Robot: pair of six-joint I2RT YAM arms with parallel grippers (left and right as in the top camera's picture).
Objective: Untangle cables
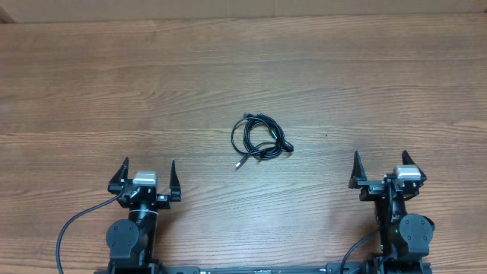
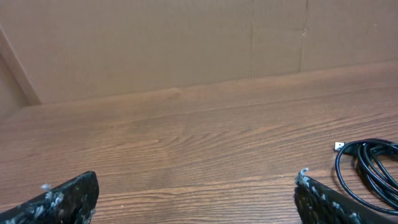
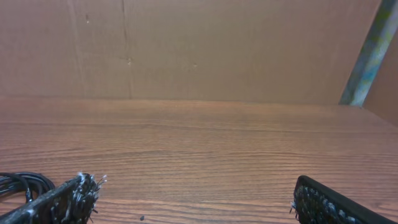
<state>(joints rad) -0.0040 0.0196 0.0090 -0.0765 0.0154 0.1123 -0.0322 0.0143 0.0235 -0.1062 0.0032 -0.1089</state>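
Cables [image 1: 261, 140] lie in 1 small tangled bundle near the middle of the wooden counter [image 1: 152, 76], thin black cords looped over each other, with a silvery tip [image 1: 238, 163] sticking out at the bundle's lower left in the overhead view. The bundle sits between the 2 arms and farther from the robot than both, touching neither.

The left pincer [image 1: 148, 166] is released, its 2 fingers spread wide and holding nothing. Its wrist view shows the loops at the far right edge, beside the right finger [image 2: 323, 199].

The right pincer [image 1: 381, 158] is likewise released and holds nothing. In its wrist view a bit of black cord shows at the lower left, behind the left finger [image 3: 65, 199].

A brown cardboard wall [image 2: 155, 43] stands at the counter's far edge.
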